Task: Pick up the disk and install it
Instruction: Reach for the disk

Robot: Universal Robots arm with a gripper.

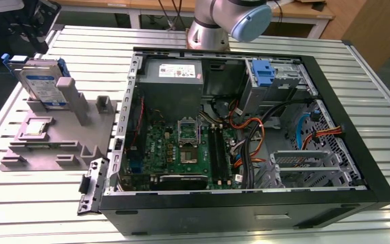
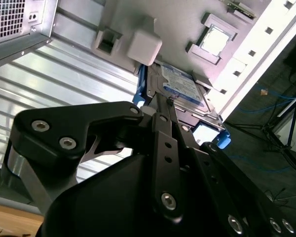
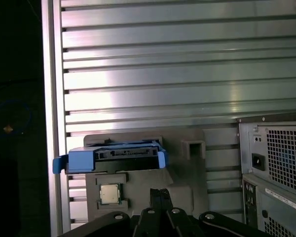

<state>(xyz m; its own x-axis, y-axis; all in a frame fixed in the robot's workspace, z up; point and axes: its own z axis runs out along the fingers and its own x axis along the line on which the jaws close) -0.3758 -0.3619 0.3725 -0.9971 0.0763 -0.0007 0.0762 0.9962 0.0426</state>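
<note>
The disk [image 1: 42, 84] is a silver-grey drive with a white-and-blue label and blue side rails. It stands on edge in a grey holder [image 1: 59, 147] on the table, at the exterior view's left. In the second wrist view the labelled face of the disk [image 2: 183, 85] lies just beyond my gripper [image 2: 160, 98]. In the first wrist view the blue-railed upper edge of the disk [image 3: 113, 157] sits ahead of my gripper [image 3: 160, 193]. The black fingers are shut together with nothing between them, apart from the disk.
An open computer case [image 1: 357, 168] fills the table's middle and the exterior view's right, with a motherboard [image 1: 181, 147], a grey power supply [image 1: 171, 76] and a blue bracket [image 1: 263, 73] in a drive bay. A processor chip [image 1: 36, 127] rests on the holder. The arm's base [image 1: 212, 30] stands behind the case.
</note>
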